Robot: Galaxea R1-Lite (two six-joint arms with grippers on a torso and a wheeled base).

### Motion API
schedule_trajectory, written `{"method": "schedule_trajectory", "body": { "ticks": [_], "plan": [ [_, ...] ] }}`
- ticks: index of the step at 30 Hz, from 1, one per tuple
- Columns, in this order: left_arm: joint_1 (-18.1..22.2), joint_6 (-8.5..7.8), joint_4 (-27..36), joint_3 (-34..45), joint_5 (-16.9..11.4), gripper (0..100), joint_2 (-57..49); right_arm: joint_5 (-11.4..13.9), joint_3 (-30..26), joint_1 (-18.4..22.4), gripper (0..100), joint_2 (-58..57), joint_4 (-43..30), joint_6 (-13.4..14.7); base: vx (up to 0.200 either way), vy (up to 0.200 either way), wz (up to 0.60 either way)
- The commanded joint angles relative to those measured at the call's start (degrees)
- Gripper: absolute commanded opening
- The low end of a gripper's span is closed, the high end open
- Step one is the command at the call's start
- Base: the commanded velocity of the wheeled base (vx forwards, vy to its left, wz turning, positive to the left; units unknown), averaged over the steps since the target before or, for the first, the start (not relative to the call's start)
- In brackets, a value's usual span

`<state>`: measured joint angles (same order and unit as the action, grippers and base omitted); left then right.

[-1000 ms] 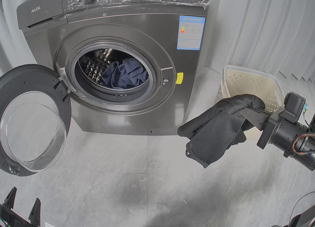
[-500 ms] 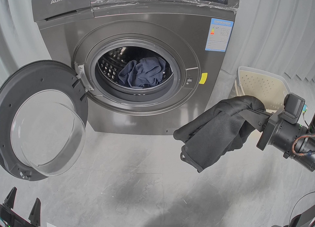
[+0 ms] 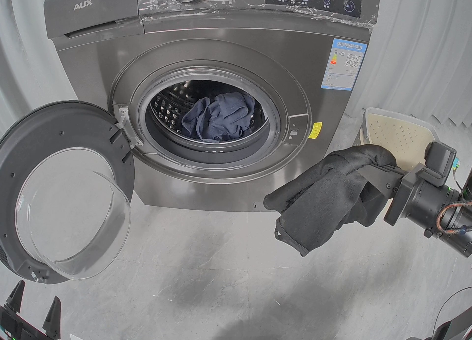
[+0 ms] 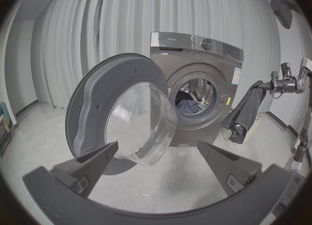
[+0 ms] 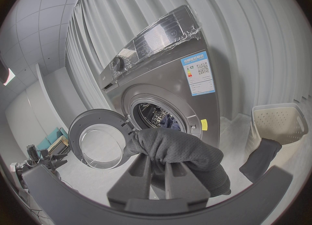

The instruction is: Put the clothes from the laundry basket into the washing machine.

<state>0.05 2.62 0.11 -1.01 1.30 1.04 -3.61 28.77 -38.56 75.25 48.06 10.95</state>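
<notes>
Black garment [image 3: 324, 203], hanging lengthwise, pinched in the closed right gripper [image 3: 378, 171]; the open washing machine [image 3: 211, 115] drum lies ahead, to the robot's left.

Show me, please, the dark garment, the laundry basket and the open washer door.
dark garment [image 3: 324, 198], head view, middle of the hanging cloth.
laundry basket [image 3: 400, 138], head view, its pale inner wall.
washer door [image 3: 59, 124], head view, grey frame above the glass.
</notes>
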Motion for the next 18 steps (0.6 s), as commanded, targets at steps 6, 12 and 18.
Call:
{"method": "schedule_trajectory", "body": {
  "ticks": [6,12,18],
  "plan": [
    [0.04,0.02,-0.02,0.92,0.01,100,-0.86,0.00,-0.12,-0.03,0,0.60,0.02,0.21,0.000,0.133,0.00],
    [0.04,0.02,-0.02,0.92,0.01,100,-0.86,0.00,-0.12,-0.11,0,1.56,0.11,0.48,0.000,0.167,0.00],
    [0.21,-1.39,-0.02,1.01,0.10,100,-1.04,0.09,-0.56,-1.78,0,1.56,0.11,0.13,0.000,0.000,0.00]
  ]
}}
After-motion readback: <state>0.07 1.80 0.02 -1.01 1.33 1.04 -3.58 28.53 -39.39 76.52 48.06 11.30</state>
